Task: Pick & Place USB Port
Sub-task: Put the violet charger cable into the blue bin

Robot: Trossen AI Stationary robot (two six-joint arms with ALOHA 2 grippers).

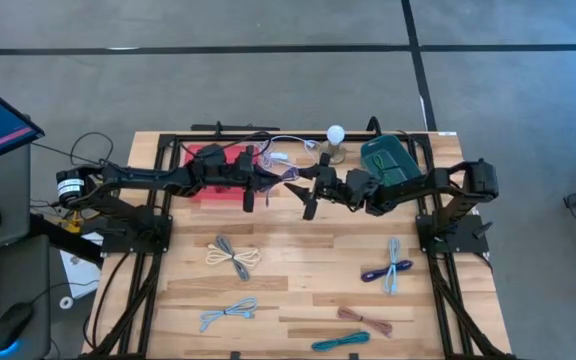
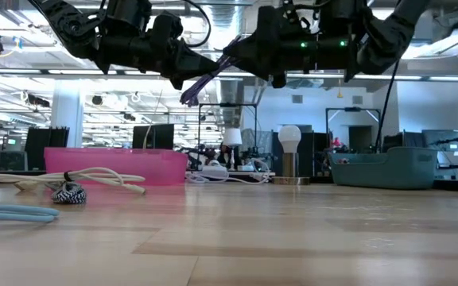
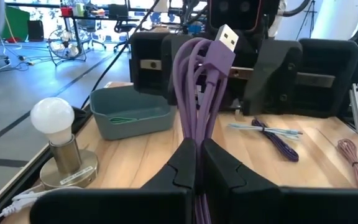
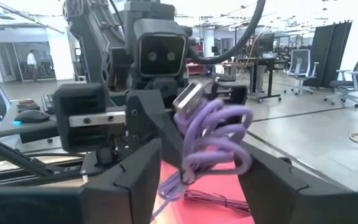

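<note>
Handover stage, judged: coiled purple USB cable with silver plug (image 3: 199,93) lifted clear of wooden table (image 1: 298,300), not yet placed. Left gripper (image 3: 197,165) clamped on cable bundle, above table's far-edge middle. Right gripper (image 4: 197,174) fingers spread wide, straddling cable loops, no grip. Remaining: transfer, placement.

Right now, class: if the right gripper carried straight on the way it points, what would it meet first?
The coiled purple USB cable, held up by the shut left gripper. It sits between the right gripper's open fingers, so contact looks near, though exact depth is unclear.
</note>
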